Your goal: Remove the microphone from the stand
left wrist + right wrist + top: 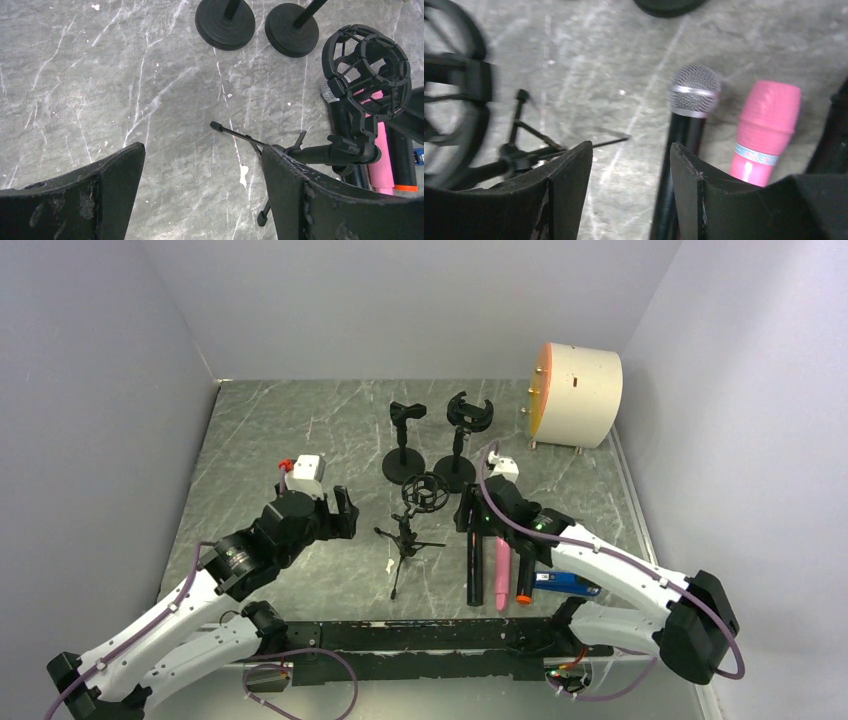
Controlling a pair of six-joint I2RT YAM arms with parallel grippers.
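The black handheld microphone with a silver mesh head [693, 95] lies flat on the grey marbled table [260, 440], just right of the small black tripod stand [408, 538] and about a handle's width from a pink microphone [768, 125] alongside it. The stand's round black shock-mount cage [367, 65] looks empty from where I stand, so I judge the microphone is already out of it. The right gripper [629, 152] hangs low over the microphone's head end, jaws partly open and holding nothing, one finger on each side of the gap between stand and handle. The left gripper [202, 150] is spread wide, empty, beside the tripod's legs. The microphone should handle as a stiff, smooth tube, a bit head-heavy and apt to roll. The mesh would dent under a pinch, so the mid-handle, gripped across its width, seems the place to hold it. Two round-based black stands [403, 462] wait farther back, with nothing in their clips.
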